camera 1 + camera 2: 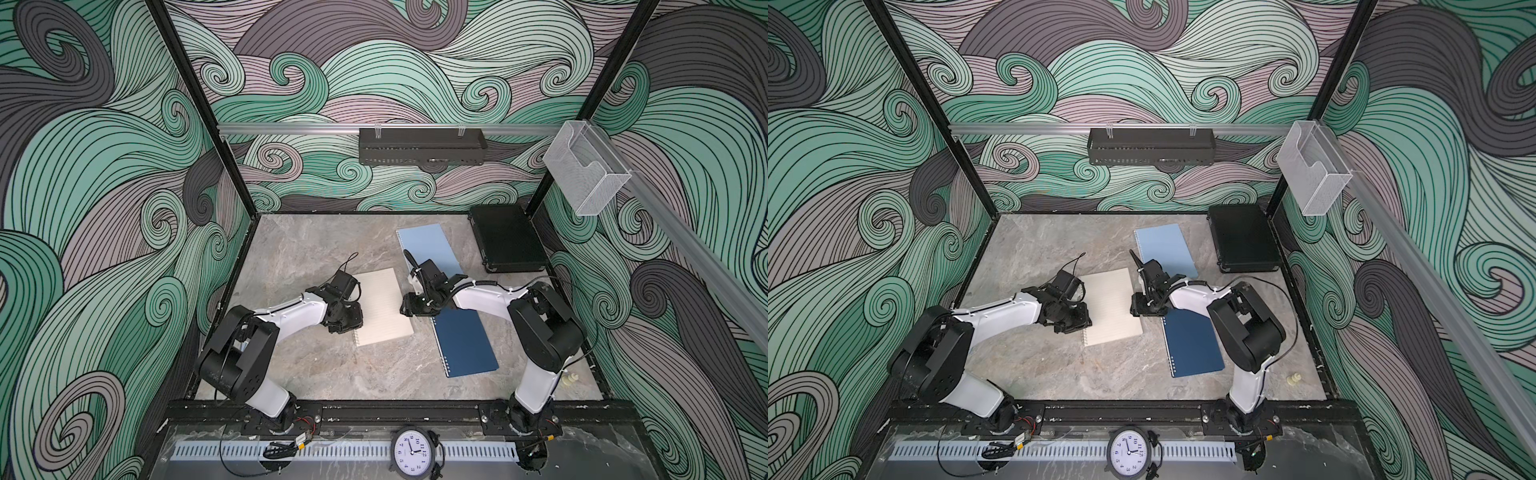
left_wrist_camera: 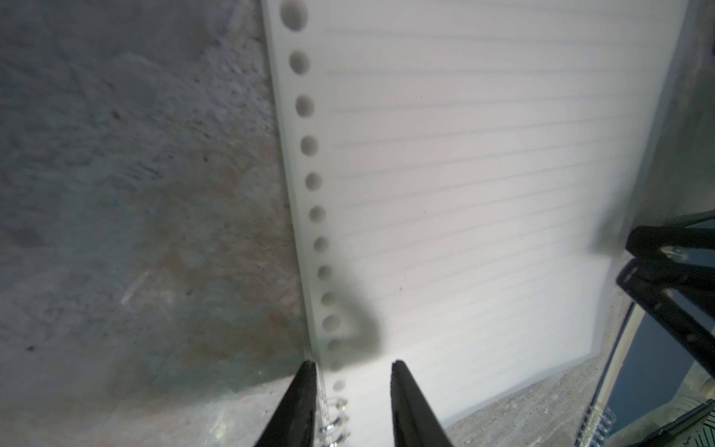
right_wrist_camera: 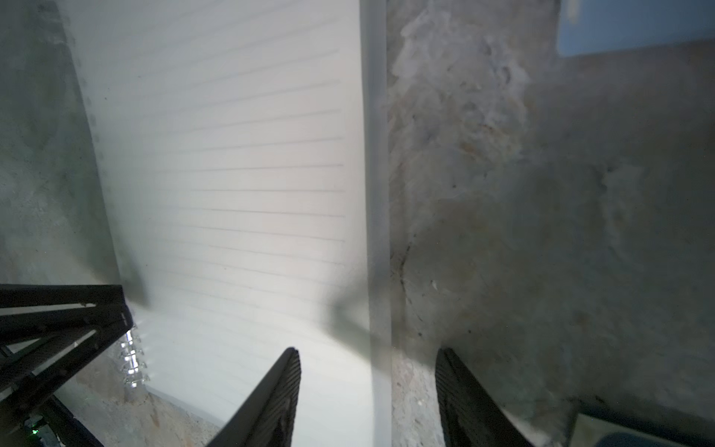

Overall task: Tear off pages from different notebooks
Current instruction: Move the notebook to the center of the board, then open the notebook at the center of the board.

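Cream notebook (image 1: 384, 307) laid between arms. Left gripper (image 2: 350, 365) set astride spiral edge, jaws narrow, not yet clamped, likely to pin it. Right gripper (image 3: 367, 350) set astride free edge, jaws wider, for top page (image 3: 240, 174).

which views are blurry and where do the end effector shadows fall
Left wrist view: page soft, shadow over its holes ahead of the left end effector. Right wrist view: table blurred, shadow crossing the page's edge ahead of the right end effector. Top views: sharp.
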